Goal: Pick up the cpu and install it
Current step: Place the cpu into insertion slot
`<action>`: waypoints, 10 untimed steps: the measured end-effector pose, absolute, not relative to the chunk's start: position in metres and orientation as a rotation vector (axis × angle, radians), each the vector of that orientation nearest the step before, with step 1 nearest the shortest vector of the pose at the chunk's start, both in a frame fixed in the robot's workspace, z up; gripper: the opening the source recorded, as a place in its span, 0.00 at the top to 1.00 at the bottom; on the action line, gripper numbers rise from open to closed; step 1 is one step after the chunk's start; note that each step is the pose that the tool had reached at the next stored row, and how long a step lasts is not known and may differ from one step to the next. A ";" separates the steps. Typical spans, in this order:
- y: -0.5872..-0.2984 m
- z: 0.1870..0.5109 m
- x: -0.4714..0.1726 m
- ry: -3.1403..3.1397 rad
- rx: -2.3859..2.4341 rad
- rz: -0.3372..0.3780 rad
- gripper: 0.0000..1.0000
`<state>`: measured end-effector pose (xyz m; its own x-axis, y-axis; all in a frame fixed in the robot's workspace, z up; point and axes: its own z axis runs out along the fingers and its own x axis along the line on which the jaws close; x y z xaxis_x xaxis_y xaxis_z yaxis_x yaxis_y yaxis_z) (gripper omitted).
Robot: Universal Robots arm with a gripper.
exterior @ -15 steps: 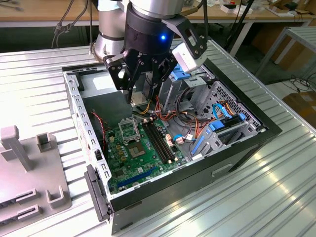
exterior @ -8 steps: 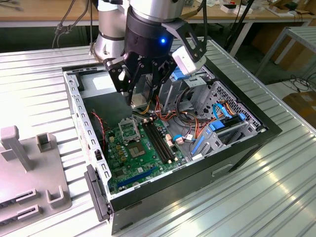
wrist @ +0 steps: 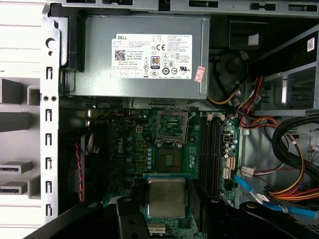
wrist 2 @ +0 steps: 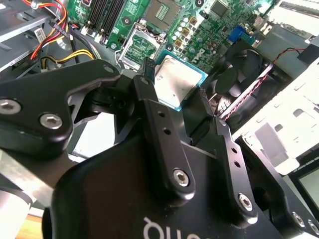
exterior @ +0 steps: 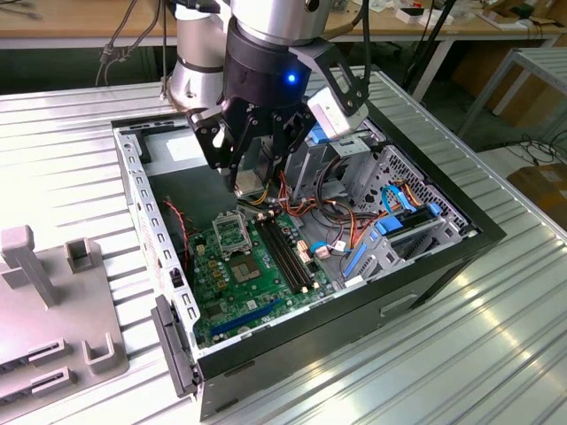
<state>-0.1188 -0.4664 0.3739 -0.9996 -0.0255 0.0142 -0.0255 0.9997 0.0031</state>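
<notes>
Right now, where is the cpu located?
In both wrist views the cpu sits between the fingers of the pincer, held in the air above the green motherboard, apart from the metal-framed socket.

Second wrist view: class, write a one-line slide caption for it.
The gripper holds the cpu by its edges above the green motherboard.

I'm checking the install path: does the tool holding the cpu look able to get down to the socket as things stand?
Probably yes. The tool grips the cpu above the motherboard, the socket lies uncovered on it, and the cables sit off to one side.
</notes>
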 end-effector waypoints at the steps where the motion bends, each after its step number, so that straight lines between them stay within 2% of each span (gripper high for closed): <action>1: -0.466 0.374 -0.119 -3.127 0.040 -0.005 0.53; 10: -0.466 0.368 -0.116 -3.127 0.040 -0.004 0.53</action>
<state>-0.1159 -0.4664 0.3683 -0.9996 -0.0255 0.0139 -0.0255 0.9997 0.0029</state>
